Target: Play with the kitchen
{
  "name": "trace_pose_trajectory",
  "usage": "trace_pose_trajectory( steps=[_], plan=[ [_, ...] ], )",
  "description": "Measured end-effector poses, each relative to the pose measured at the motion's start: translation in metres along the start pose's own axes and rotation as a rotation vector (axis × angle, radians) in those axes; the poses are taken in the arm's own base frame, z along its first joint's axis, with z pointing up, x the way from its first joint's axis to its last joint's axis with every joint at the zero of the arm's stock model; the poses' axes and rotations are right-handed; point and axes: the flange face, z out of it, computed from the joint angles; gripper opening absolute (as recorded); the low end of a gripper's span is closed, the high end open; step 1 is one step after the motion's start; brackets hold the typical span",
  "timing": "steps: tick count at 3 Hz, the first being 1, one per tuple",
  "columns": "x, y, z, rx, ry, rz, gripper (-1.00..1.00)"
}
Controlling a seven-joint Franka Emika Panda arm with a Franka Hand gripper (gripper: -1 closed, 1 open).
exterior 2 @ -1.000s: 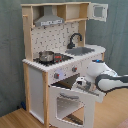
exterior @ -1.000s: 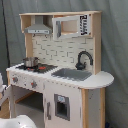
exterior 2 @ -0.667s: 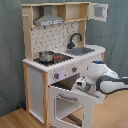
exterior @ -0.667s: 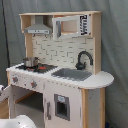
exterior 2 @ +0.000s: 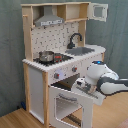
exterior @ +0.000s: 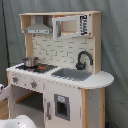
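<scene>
The toy kitchen (exterior 2: 65, 60) stands upright on the wood floor (exterior 2: 15, 119) against a grey curtain (exterior 2: 10, 50) and fills the middle of both exterior views. The part that matters is the oven door (exterior 2: 75, 102): in the second exterior view it's tilted partly open, still mostly upright, hinged low on the cabinet front under the knobs (exterior 2: 66, 73), with its long axis running along the worktop's front edge. The gripper (exterior 2: 86, 86) sits right at that door's free upper edge, at the corner of the door nearest the second exterior view's right, and the arm (exterior 2: 112, 85) comes in from that side, so the door lies below the wrist and toward the cabinet. Contact looks likely, but I can't tell whether it's touching or just above; the jaws are hidden behind the white wrist housing, so I can't tell their state either. A small pot (exterior 2: 46, 56) is on the stovetop (exterior 2: 52, 58) at the worktop's corner away from the sink (exterior 2: 82, 50) and black faucet (exterior 2: 75, 39), well clear of the arm. Judgement: the next move is along the door's swing arc, up to close or further down.
</scene>
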Motion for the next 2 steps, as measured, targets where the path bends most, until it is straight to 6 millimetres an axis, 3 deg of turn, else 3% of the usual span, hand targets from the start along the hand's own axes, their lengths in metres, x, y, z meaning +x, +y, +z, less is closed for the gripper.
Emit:
trace_pose_trajectory(
  steps=[1,2],
  plan=[
    [0.000,0.001,-0.002,-0.003,0.000,0.003,1.00],
    [-0.003,0.008,-0.016,-0.028,-0.002,0.022,1.00]
  ],
)
